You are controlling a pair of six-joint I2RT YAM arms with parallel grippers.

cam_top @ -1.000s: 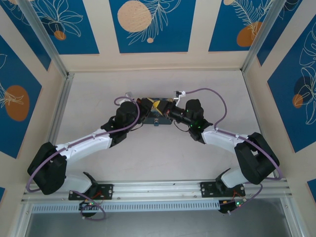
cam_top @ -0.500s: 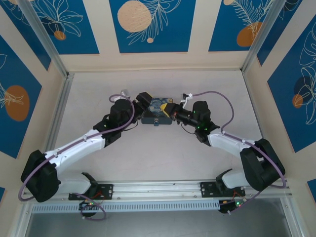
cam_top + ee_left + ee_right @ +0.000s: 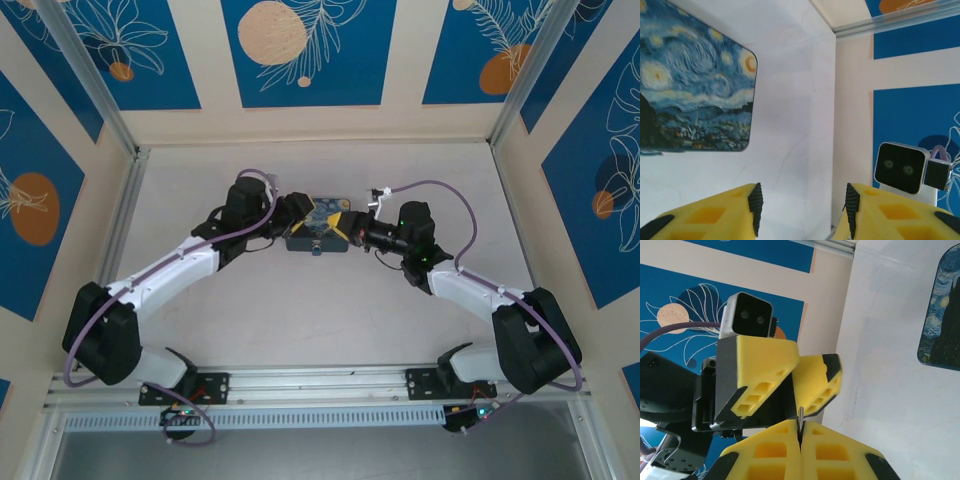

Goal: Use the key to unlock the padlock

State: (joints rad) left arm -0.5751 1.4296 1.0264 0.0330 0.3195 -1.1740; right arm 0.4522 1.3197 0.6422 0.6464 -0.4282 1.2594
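- Yellow-fingered right claw is pressed shut on the thin grey metal key; just its tip pokes out.
- Left claw stands partly open, holding nothing, over the white worktop beside the rectangular blue-and-yellow Starry Night tin, which is cut off at the left.
- Tiny dark blue padlock: barely a speck at the tin's near edge, shackle indistinct.

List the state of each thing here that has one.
left gripper: open, nothing held
right gripper: shut on the key
key: pinched, tip poking out
tin: lid shut, lying flat
padlock: at the tin's near edge, too small to tell whether locked
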